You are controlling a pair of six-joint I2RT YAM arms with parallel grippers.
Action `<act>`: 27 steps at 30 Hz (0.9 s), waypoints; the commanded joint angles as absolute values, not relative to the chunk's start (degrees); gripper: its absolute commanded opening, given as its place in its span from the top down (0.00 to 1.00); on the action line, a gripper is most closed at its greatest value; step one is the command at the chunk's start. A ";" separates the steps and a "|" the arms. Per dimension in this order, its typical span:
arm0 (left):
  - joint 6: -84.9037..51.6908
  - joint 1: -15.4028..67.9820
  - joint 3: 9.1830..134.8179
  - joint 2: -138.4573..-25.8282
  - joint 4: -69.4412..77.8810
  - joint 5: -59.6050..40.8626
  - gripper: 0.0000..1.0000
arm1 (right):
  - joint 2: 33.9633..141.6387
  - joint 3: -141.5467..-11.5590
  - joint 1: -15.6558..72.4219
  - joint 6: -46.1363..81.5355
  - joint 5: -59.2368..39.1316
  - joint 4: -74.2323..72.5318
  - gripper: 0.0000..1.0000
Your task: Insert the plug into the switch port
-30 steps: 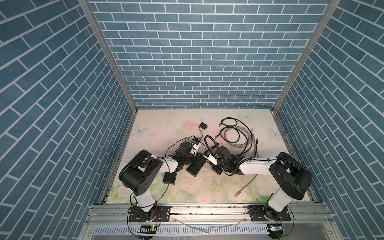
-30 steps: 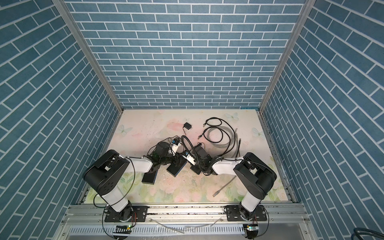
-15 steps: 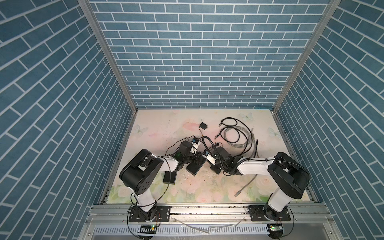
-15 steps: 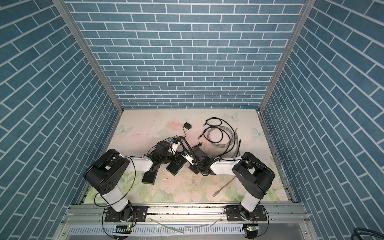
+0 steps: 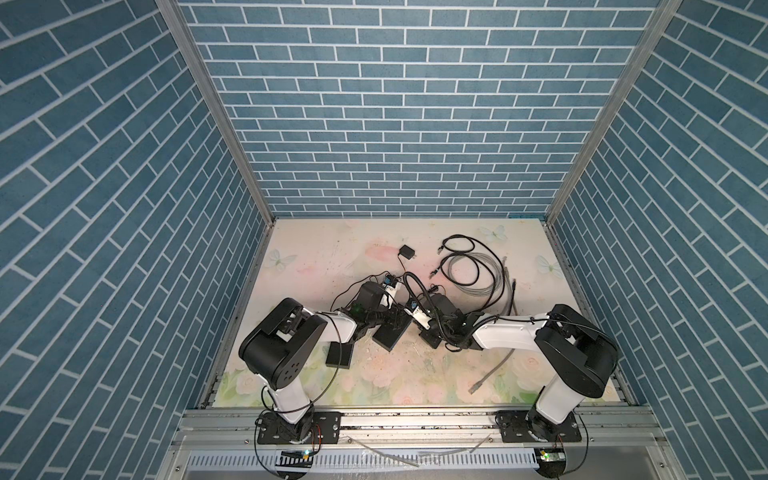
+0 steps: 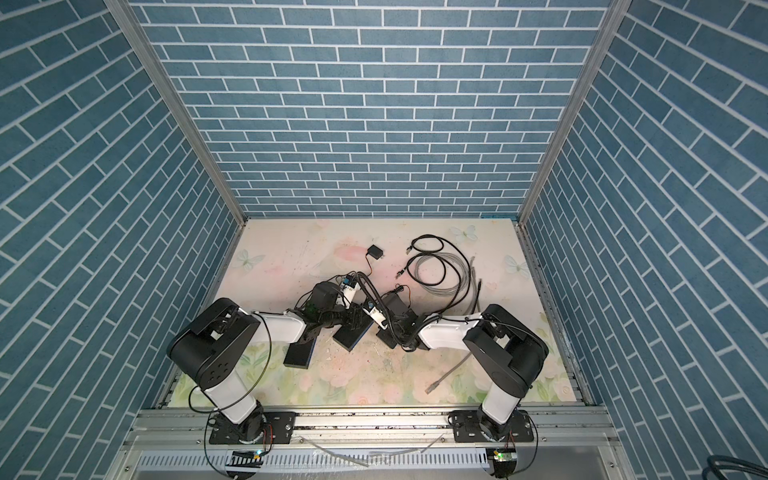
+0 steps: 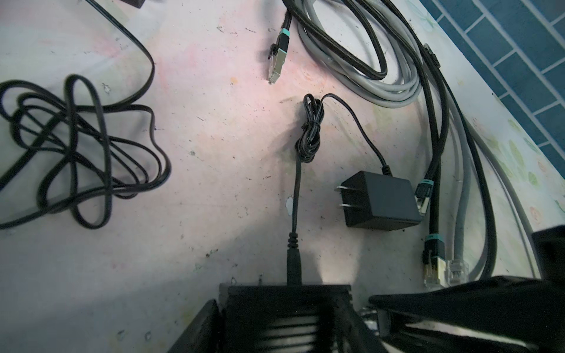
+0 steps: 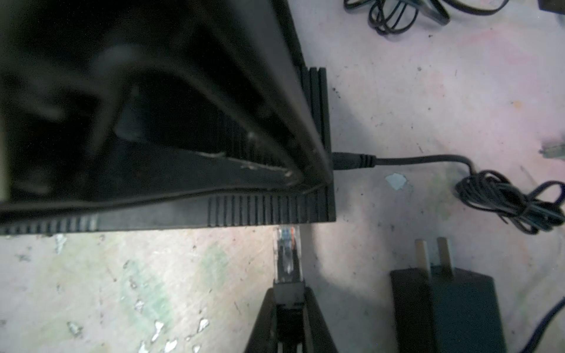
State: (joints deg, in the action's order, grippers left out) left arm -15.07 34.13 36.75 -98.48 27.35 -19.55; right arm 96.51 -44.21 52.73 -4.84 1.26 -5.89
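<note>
- The right gripper has its fingers clamped tight on the black boot of the plug, the clear network kind.
- The plug's tip is right up against the long ribbed side of the switch, close to the corner where the power lead goes in. Most of the clear body is outside the switch. I honestly can't tell whether the tip is in a port or just touching the casing.
- The left gripper sits over the switch with a finger down each side, so it looks like it's gripping the box.
- In both top views the switch lies near the middle of the surface, a bit toward the front edge, with both arms meeting over it.
- The power lead runs from the switch toward the back edge into a small tied bundle, then on to the adapter. The adapter lies flat just beside the right gripper, prongs pointing past the end of the switch.
- Loose network cables are coiled toward the back right corner, well apart from the switch.
- One grey cable trails off by the front right corner.
</note>
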 commanded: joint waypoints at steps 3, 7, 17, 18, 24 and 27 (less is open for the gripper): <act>-13.85 35.70 36.43 -99.91 25.95 -25.54 0.40 | 95.02 -45.66 53.37 -1.26 1.22 -16.76 1.00; -13.90 35.69 36.17 -99.77 26.04 -25.18 0.40 | 94.99 -45.69 53.35 -0.89 4.48 -16.20 1.00; -14.73 35.13 34.54 -99.14 28.19 -23.20 0.40 | 92.90 -43.24 53.31 -0.57 5.10 -11.99 1.00; -14.83 34.92 34.39 -99.14 28.55 -23.27 0.40 | 92.60 -42.91 53.37 -0.44 5.07 -11.70 1.00; -15.47 34.43 33.95 -98.89 29.69 -23.30 0.40 | 91.43 -42.08 53.35 -0.44 4.13 -7.90 1.00; -15.69 34.32 33.92 -98.59 29.86 -23.04 0.40 | 91.24 -42.18 53.35 -0.20 3.47 -6.19 1.00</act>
